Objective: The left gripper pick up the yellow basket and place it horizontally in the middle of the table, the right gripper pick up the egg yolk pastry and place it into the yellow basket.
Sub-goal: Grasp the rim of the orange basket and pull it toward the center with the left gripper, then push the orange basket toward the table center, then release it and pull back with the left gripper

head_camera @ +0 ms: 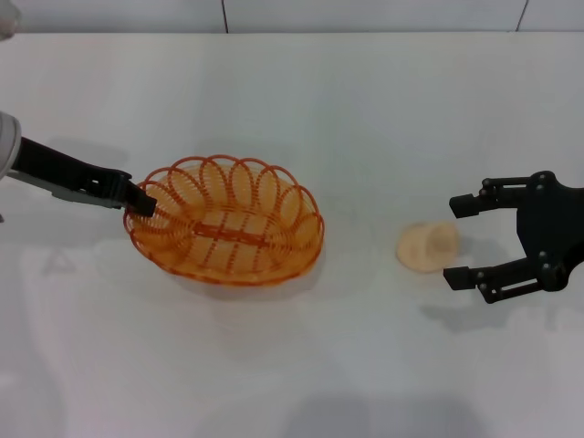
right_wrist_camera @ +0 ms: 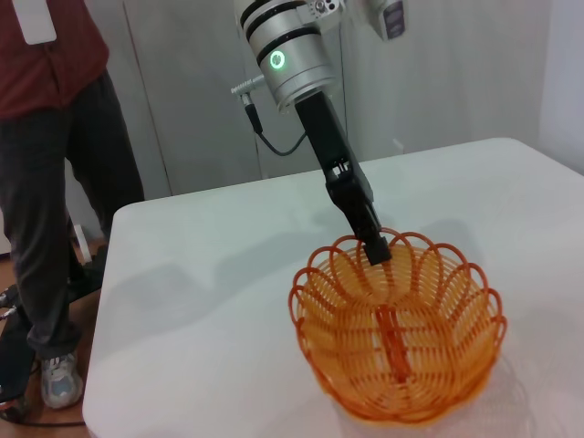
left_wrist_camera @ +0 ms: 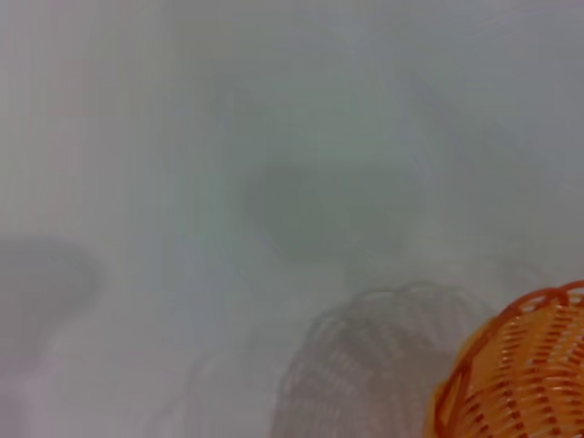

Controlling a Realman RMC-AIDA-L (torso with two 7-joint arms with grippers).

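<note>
White table (head_camera: 365, 100); orange basket (head_camera: 228, 222) left, egg yolk pastry (head_camera: 427, 246) right.

The left hand (head_camera: 141, 203) is a slim black claw on a black forearm that widens into a silver-white cylindrical section, where a small green ring light glows and a thin black cable loops out from a side plug. The right hand (head_camera: 464, 242) is a broader matte-black claw with two jointed, linked fingers (head_camera: 474, 203) on a chunky black body.
</note>
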